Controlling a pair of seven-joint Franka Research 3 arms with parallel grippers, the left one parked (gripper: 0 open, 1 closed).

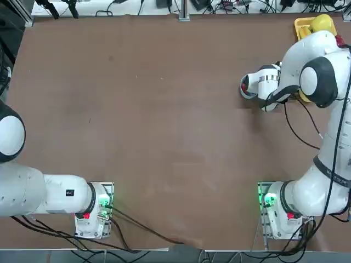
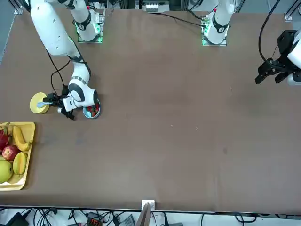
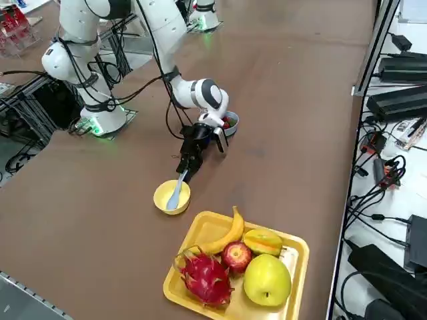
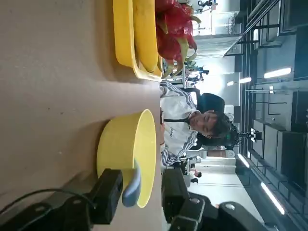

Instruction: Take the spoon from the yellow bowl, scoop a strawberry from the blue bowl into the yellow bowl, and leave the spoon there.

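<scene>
On the brown tabletop, the yellow bowl sits beside the fruit tray, the blue bowl just behind the wrist. The right gripper reaches in level, its 2 jaws spread either side of the spoon, whose handle juts over the rim, handy for pinching.

Right claw is low over the table, pointing nearly level at the spoon handle. Whether the fingers touch it, can't tell. Spoon leans in the yellow bowl, handle sticking up over the rim toward the claw. Blue bowl sits just behind the wrist, red fruit inside. Yellow tray near the yellow bowl holds a banana, apple, dragon fruit and a green fruit.
</scene>
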